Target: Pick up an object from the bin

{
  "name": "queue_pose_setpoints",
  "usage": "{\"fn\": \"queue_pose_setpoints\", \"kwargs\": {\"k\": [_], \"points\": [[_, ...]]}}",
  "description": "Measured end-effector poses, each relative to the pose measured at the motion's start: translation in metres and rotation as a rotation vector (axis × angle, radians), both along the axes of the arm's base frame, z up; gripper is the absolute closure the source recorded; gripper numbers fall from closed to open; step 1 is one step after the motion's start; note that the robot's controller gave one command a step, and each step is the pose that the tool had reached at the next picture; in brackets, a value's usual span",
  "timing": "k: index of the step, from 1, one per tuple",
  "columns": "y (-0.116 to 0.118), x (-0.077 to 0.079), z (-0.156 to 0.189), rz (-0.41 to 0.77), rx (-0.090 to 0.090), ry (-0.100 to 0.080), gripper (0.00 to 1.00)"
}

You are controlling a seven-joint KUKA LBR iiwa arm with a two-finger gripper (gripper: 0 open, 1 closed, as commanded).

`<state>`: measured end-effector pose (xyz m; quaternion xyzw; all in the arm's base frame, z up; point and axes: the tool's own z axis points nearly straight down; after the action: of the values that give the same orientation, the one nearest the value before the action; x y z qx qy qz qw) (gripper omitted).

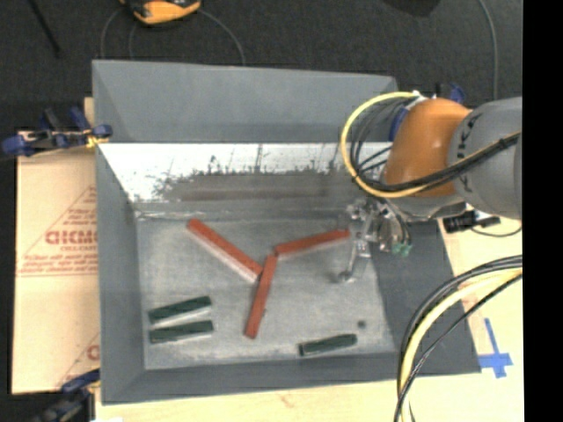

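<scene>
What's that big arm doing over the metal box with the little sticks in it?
A robot arm reaches into the grey bin from the right to pick something out. Its gripper hangs low by the right end of a red stick, which lies beside two other red sticks. Three dark green sticks lie toward the bottom of the view. Nothing looks lifted yet.

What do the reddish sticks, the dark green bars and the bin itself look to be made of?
Reddish sticks: probably matte plastic or painted wood; even colour, no shine. Dark green bars: likely the same, faint pale sheen. Bin: grey sheet metal; scuffed back wall catching glare.
</scene>
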<state>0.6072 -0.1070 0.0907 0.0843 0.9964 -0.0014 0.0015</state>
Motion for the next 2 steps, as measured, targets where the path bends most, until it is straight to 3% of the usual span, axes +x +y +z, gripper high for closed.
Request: {"fn": "queue_pose_setpoints", "kwargs": {"k": [1,2], "points": [[0.0284,0.0291,-0.0169,0.349,-0.002,-0.005,1.0],[0.0284,0.0291,-0.0169,0.349,-0.002,-0.005,1.0]]}}
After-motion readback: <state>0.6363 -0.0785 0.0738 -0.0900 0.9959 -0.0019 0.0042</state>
